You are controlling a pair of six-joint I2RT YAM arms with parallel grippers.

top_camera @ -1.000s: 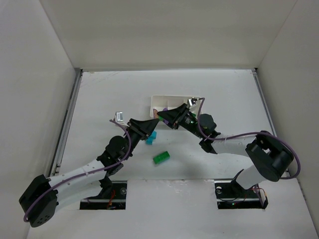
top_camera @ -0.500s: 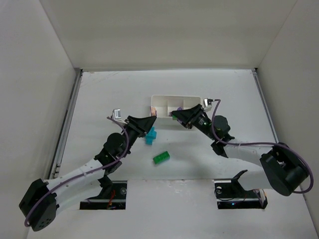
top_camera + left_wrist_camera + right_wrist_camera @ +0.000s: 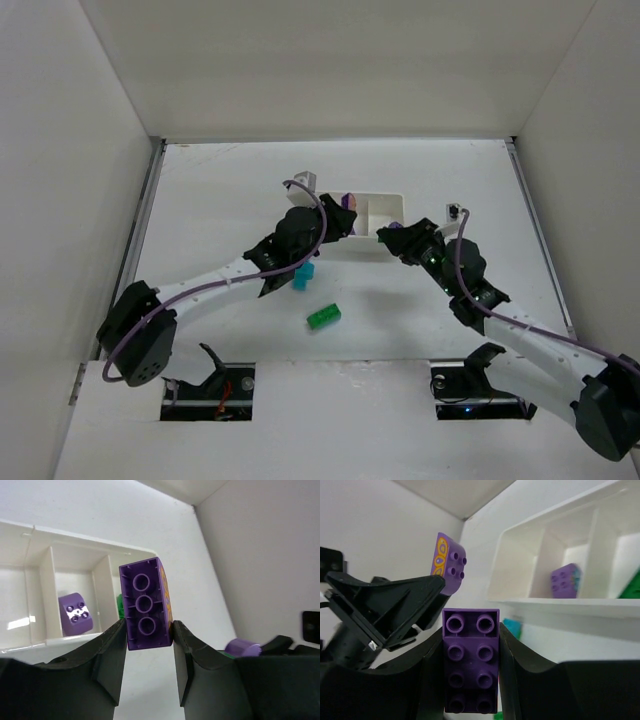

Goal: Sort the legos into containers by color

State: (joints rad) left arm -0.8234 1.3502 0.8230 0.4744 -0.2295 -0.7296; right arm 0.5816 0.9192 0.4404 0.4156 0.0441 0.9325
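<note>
The left jaws are clenched on a purple brick with a yellow pattern [image 3: 146, 611]. Its hollow underside faces the wrist camera, and it's held in the air over the white tray [image 3: 47, 587]. The right jaws are clamped on a longer purple brick [image 3: 471, 660], studs toward its own camera, just off the tray's near side. The two held bricks sit close together, with little gap between the arms there.

A small purple brick [image 3: 76, 614] lies in the tray's middle compartment. Something green [image 3: 120, 607] shows in the end compartment beside it, probably another brick, though the wall hides most of it.

On the desk [image 3: 220, 190], a cyan brick [image 3: 303, 275] lies just beside the left arm [image 3: 215, 278]. A green brick [image 3: 323, 317] sits apart from it, nearer the bases. Beyond the tray the desk runs wide to the back wall, and the side walls stand well away.
</note>
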